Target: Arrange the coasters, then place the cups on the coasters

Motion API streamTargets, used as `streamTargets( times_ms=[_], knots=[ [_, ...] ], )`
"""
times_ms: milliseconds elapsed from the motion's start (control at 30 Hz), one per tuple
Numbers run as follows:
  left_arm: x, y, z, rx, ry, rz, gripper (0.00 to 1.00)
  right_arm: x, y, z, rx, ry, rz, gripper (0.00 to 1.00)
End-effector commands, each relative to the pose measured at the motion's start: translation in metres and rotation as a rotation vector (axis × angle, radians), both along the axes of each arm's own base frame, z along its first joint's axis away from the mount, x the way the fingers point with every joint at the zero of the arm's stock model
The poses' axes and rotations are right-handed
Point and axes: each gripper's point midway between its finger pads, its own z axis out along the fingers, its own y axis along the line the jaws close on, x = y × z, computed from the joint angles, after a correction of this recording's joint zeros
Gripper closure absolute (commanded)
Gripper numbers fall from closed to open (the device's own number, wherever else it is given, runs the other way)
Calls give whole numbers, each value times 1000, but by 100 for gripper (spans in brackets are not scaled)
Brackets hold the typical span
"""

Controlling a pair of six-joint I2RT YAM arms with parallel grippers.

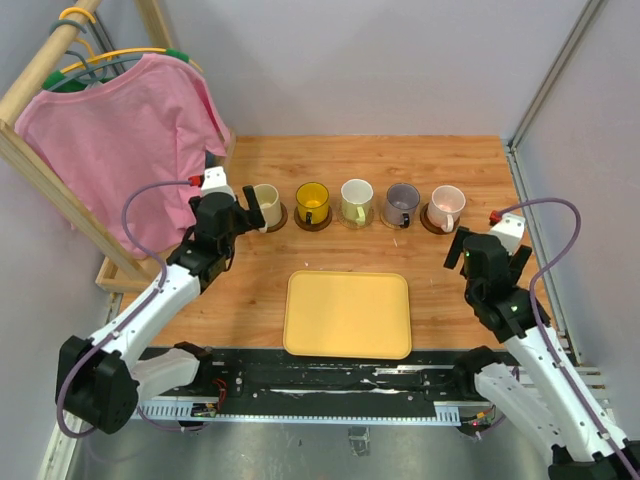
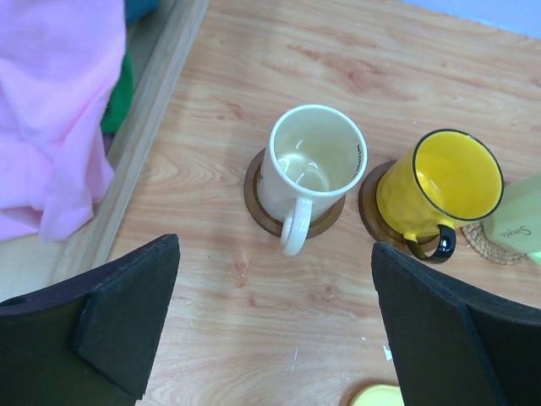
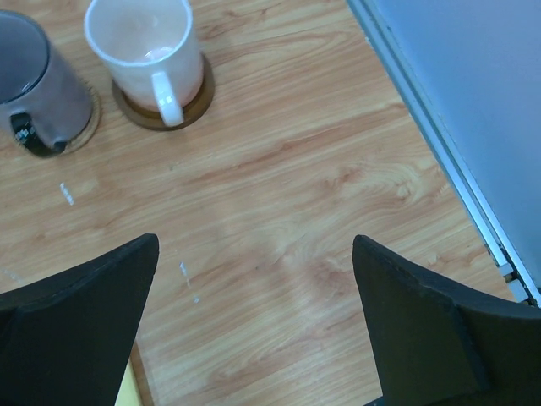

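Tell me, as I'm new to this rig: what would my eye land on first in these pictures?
First, the row of five cups across the middle of the wooden table, each standing on its own coaster. Next, the big pink shirt hanging on a wooden rack at the far left, and the empty yellow tray lying in front of the cups.

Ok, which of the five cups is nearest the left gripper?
The beige cup at the left end of the row, on a dark brown coaster. The open left gripper is right beside it; the others stand farther right.
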Motion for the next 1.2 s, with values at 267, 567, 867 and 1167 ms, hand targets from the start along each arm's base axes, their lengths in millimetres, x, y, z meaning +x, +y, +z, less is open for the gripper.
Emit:
streamTargets(
  times_ms=[267,567,867,1167],
  knots=[
    [-32,31,44,-50,-57,129,0,4,-55,19,283,-125,-183,2],
    [-70,63,56,-12,-65,221,0,8,-64,2,470,-139,-203,2],
    [-92,80,77,-110,-168,305,0,2,-67,-2,430,-102,-206,2],
    [-92,69,74,-103,-160,228,0,2,-64,-6,435,-92,-190,2]
  ],
)
